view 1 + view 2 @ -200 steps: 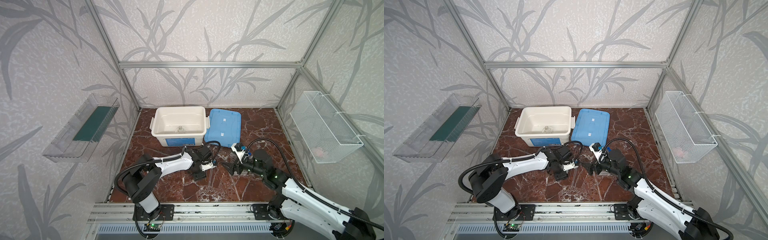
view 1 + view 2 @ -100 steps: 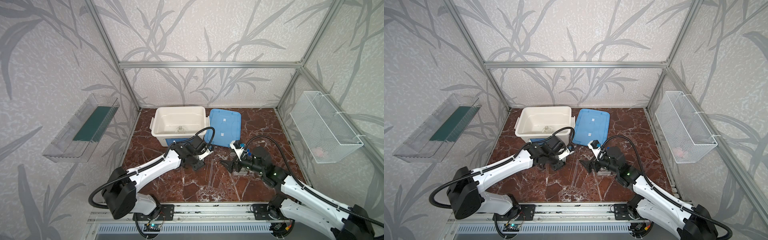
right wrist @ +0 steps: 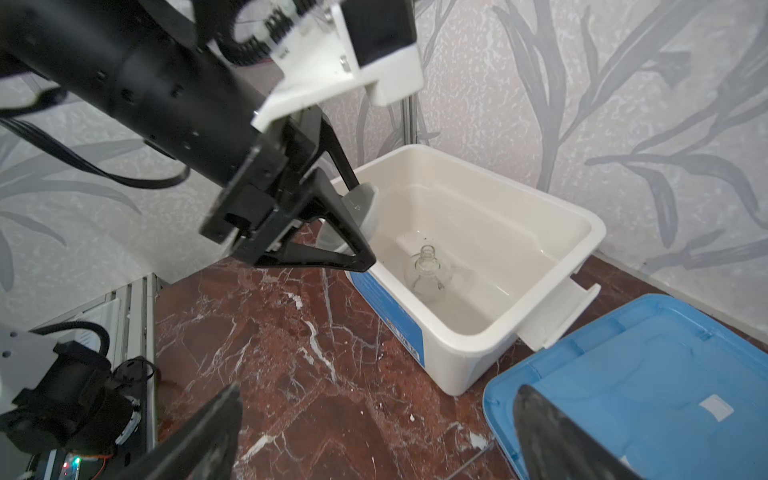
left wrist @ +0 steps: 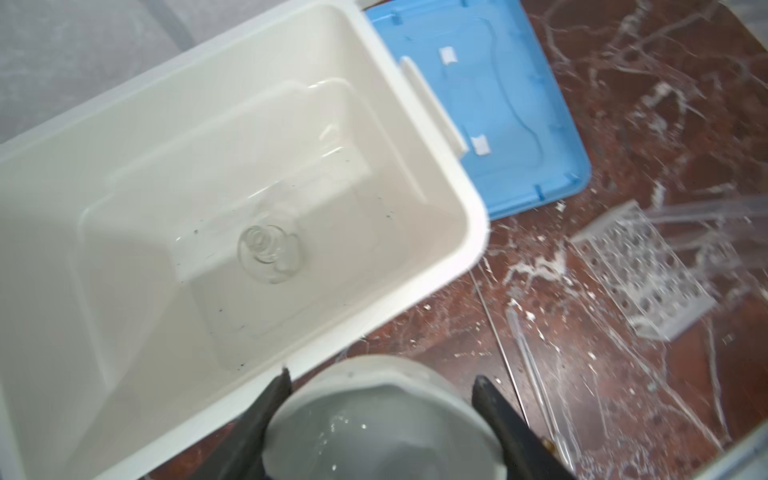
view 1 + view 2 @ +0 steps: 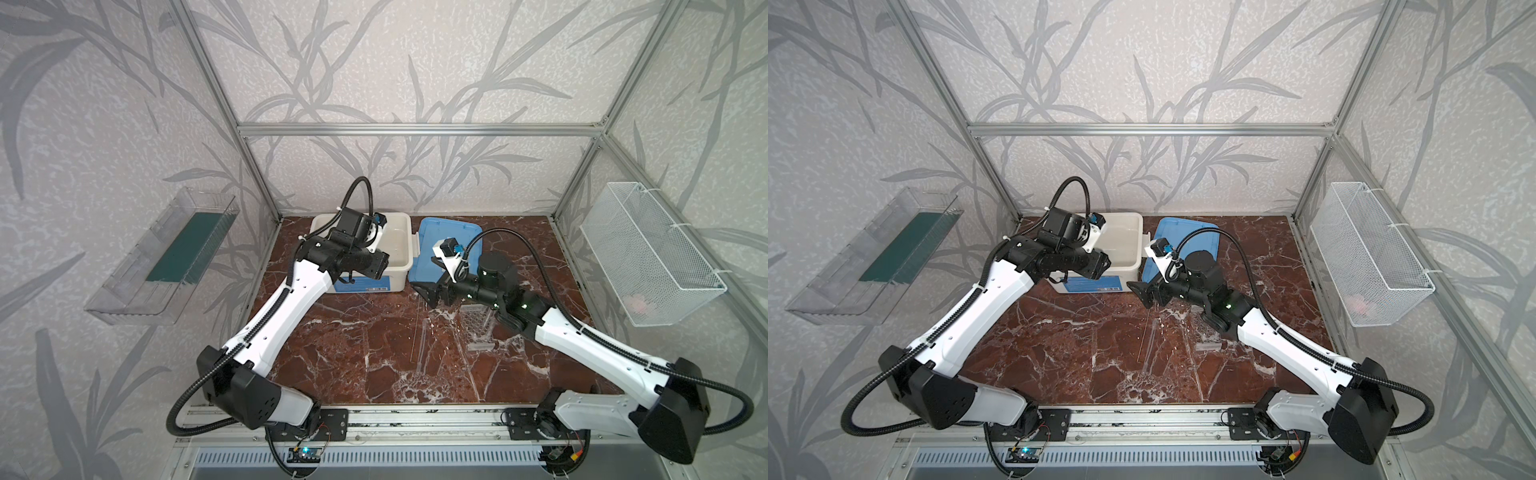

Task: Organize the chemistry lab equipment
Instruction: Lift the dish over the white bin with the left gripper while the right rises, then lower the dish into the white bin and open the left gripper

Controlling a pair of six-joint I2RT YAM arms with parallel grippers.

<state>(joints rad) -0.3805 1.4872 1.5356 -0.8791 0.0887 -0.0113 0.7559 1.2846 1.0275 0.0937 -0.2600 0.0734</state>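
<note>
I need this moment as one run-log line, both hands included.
left hand: shut on white dish, near white box rim | right hand: open, empty | flask: in white box | rack, rod: on table

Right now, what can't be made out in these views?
- White round dish in the left gripper: hidden under the left wrist in both top views; cut off by the frame edge in the left wrist view.
- Clear rack: part covered by the right arm in both top views.
- Pinkish item in the wire basket: too small, behind mesh.
- Clear tubes: blurred against the marble; count unclear.
</note>
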